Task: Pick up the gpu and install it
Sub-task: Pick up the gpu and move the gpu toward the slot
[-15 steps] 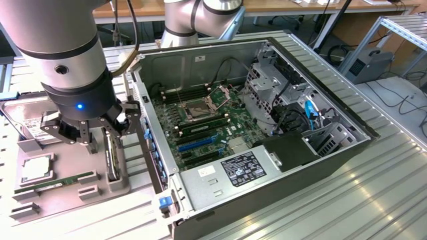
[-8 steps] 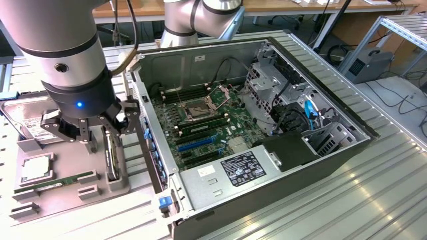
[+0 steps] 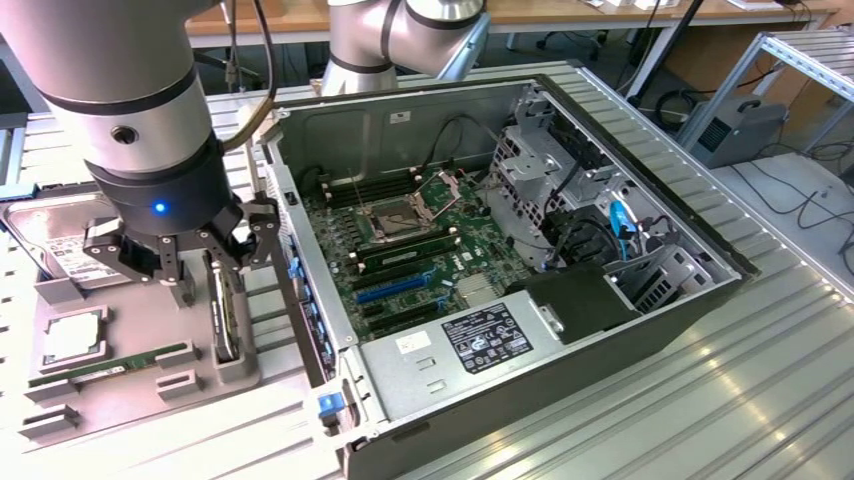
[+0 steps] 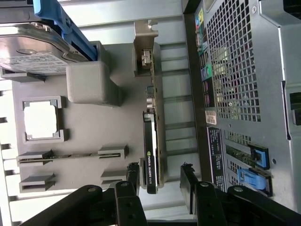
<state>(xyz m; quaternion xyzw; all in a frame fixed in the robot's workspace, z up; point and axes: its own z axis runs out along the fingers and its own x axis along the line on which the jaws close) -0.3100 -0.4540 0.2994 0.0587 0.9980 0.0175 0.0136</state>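
In the exterior view, the robot arm's gripper (image 3: 194,272) hangs with its jaws spread over the grey holder tray (image 3: 134,400) beside the open computer case (image 3: 534,250). It grasps nothing. The gpu (image 3: 227,325) stands on edge in a tray slot directly below the fingers, near the case wall. The gripper hides the card's upper end, and from this angle the card reads only as a thin dark strip. A hard drive (image 3: 54,245), a processor chip (image 3: 74,340) and a RAM stick (image 3: 107,365) share the tray. In the wrist view, the gripper (image 4: 160,181) is released, one black finger on each side of the gpu (image 4: 153,141), apart from it. The card is seen edge-on: a black cooler block with a white-lettered label, a narrow sliver of green board, and a silver end bracket at the far end. The board's face is out of sight and the label's lettering is hard to read. The gripper's linkages are cut off at the frame edge.
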